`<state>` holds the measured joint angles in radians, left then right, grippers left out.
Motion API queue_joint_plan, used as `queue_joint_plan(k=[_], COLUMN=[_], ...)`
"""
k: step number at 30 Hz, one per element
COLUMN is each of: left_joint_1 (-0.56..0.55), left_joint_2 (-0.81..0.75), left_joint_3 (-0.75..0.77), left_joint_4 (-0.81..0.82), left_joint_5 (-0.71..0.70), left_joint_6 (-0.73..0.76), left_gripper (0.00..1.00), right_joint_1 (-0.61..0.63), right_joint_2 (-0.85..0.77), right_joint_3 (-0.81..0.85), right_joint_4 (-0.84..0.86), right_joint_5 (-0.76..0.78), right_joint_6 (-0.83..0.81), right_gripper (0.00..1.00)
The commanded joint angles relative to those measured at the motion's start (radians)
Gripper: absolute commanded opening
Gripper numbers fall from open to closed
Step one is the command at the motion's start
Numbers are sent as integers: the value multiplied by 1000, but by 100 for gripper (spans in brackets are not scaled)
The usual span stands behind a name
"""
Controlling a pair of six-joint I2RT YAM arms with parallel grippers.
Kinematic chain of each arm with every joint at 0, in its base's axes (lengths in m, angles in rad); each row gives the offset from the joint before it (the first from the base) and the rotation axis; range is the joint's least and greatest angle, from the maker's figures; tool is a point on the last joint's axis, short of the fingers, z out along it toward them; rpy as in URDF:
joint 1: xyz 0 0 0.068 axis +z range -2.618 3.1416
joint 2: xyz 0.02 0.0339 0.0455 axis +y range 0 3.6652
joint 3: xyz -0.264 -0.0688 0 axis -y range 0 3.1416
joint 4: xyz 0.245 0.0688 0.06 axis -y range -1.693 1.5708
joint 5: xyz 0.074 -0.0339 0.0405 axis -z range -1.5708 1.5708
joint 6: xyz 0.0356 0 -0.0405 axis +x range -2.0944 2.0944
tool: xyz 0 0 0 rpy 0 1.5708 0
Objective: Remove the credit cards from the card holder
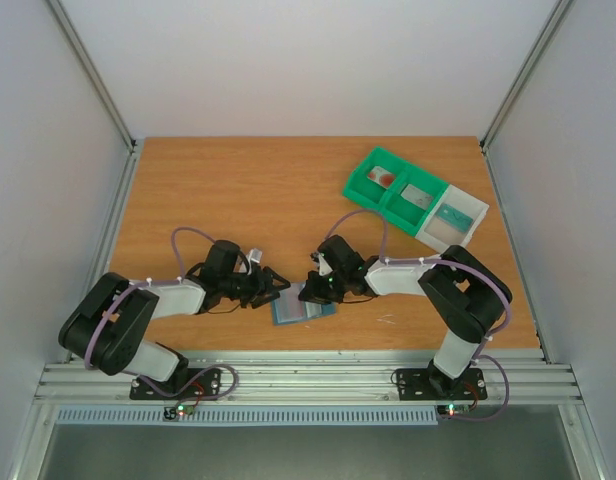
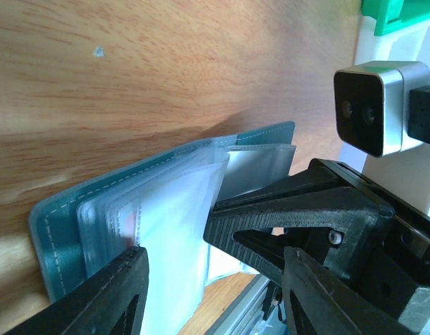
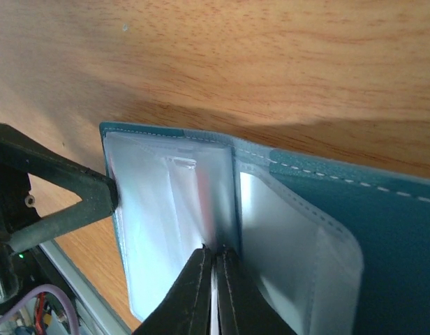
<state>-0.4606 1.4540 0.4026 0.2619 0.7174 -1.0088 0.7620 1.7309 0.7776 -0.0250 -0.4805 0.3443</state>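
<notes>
The card holder (image 1: 301, 306) lies open on the table between both arms: a slate-blue cover (image 2: 58, 230) with several clear sleeves (image 2: 173, 209). A reddish-pink credit card (image 3: 204, 187) shows faintly inside one sleeve. My right gripper (image 3: 216, 259) is shut on the edge of a clear sleeve near the holder's fold (image 3: 232, 174), with a thin pale strip pinched between its fingers. My left gripper (image 2: 213, 269) is open at the holder's left side, its fingers (image 2: 110, 289) straddling the loose sleeve edges. The right gripper (image 2: 271, 216) fills that view's right half.
Green bins (image 1: 391, 190) and a white bin (image 1: 466, 212) stand at the back right; they hold a reddish card (image 1: 380, 178), a grey card (image 1: 418, 195) and a teal card (image 1: 452, 215). The table's metal front rail (image 1: 288, 375) runs just in front of the holder.
</notes>
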Motion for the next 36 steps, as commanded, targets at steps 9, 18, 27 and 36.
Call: queue_joint_plan(k=[9, 18, 27, 36], left_joint_1=[-4, -4, -4, -6], left_joint_2=[24, 15, 47, 77], left_joint_3=[-40, -33, -12, 11], left_joint_4=[48, 25, 58, 116], left_joint_5=[-5, -7, 15, 60], left_joint_6=[-8, 5, 5, -37], left_gripper=[54, 54, 48, 42], right_joint_1=[-5, -4, -4, -4], right_joint_2=[-30, 9, 2, 1], right_joint_3=[-37, -45, -57, -53], right_joint_4=[-81, -80, -52, -14], right_joint_5=[85, 99, 81, 37], right_joint_6=[-8, -7, 5, 28], right_gripper=[1, 1, 4, 2])
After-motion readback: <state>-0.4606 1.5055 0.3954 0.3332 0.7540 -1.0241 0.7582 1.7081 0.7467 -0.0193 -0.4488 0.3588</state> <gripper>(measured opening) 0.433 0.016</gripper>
